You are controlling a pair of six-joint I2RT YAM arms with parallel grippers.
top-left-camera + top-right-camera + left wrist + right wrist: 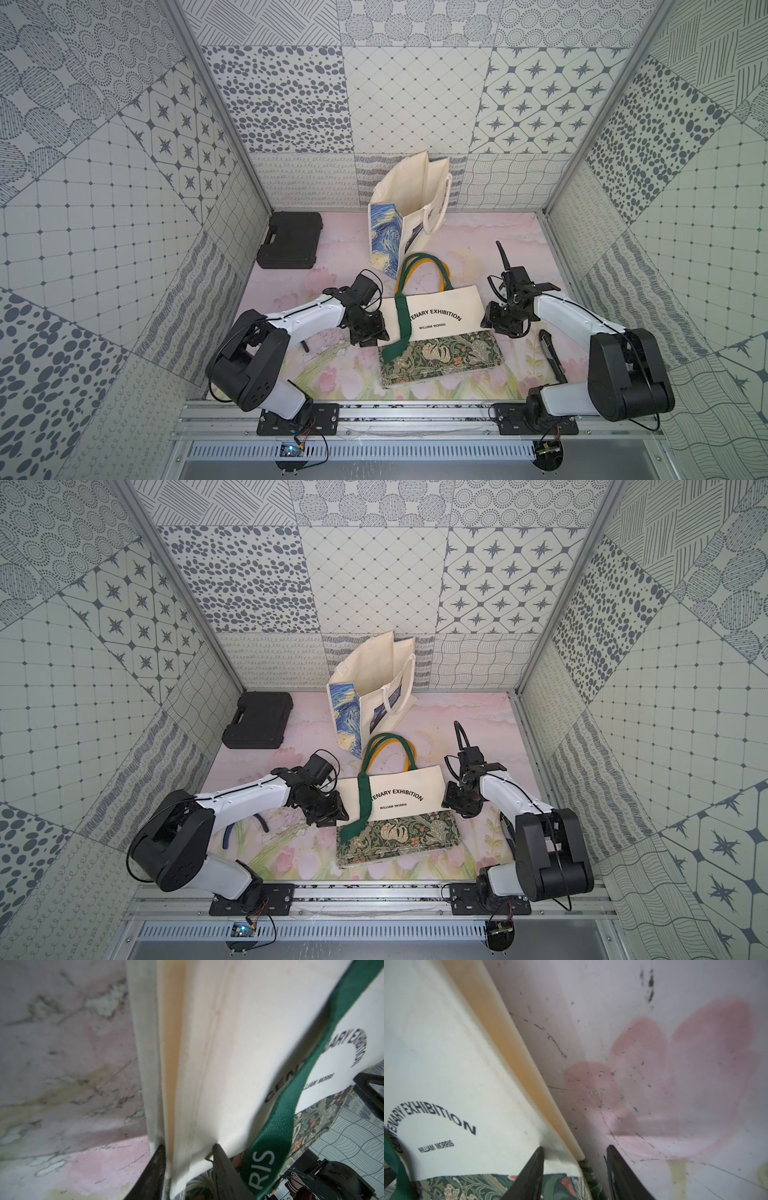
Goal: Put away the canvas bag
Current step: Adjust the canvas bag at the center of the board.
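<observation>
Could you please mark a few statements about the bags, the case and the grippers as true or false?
1. The canvas bag lies flat on the table between the left gripper and the right gripper. True.
2. The black case sits inside the tote. False: it lies on the table at the back, apart from the tote.
3. A green strap lies across the canvas bag's printed face. True.
4. The right gripper is shut on the green strap. False: its jaws stand open astride the bag's side edge.
5. The tote lies folded flat. False: it stands upright with its mouth open.
</observation>
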